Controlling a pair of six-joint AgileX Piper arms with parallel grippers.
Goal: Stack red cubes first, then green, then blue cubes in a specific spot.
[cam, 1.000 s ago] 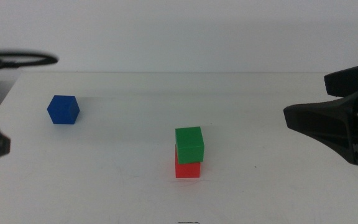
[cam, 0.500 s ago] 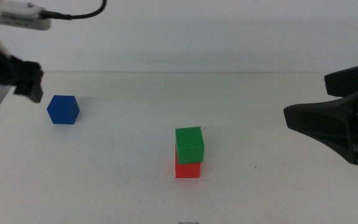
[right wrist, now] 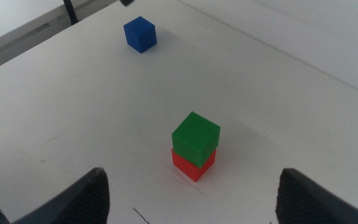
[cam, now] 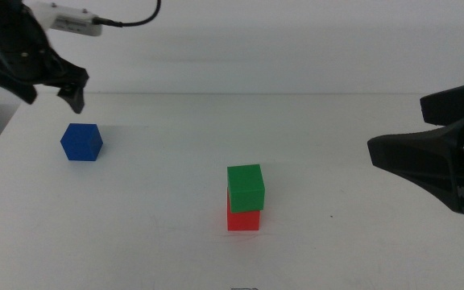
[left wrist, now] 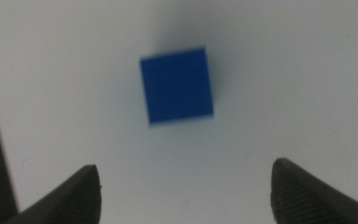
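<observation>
Cubes unmarked: green [cam: 246,186] atop red [cam: 243,220]; left hand [cam: 48,90] spread above blue [cam: 81,142].

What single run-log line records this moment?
stack: green cube on red cube | blue cube alone on table | left gripper open above it | right gripper open, waiting at right

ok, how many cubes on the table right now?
3. Green cube sits on the red cube mid-table; blue cube stands alone at far left, under the open left gripper. None look hidden.
</observation>
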